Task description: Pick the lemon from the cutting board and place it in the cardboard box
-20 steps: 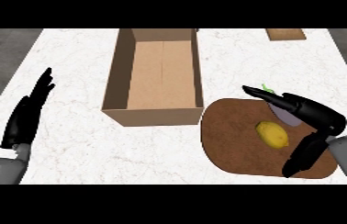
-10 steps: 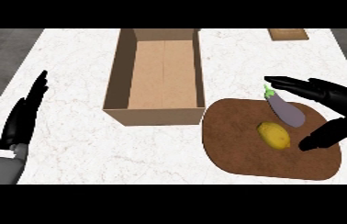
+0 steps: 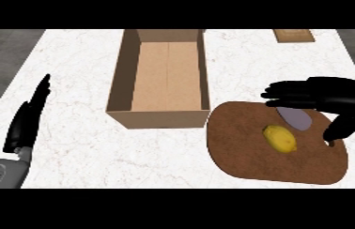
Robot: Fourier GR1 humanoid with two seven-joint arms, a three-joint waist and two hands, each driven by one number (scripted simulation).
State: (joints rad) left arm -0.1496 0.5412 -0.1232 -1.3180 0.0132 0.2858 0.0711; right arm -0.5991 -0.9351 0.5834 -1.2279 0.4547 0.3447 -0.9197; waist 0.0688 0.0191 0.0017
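So the yellow oval lemon [image 3: 279, 138] is sitting on the brown rounded wooden cutting board [image 3: 250, 153], roughly in the middle of it, with nothing gripping it. The black right hand [image 3: 312, 94] hangs over the board's top right part, fingers stretched out toward the left and the thumb pointing down just right of the lemon, so it's open and holding nothing. A purple-grey rounded object [image 3: 296, 118] lies just beside the lemon, partly under that hand. The open rectangular cardboard box [image 3: 121, 78] stands on the white marble bench [image 3: 83, 143], just left of the board. The black left hand [image 3: 26, 122] rests open near the left edge, fingers up.
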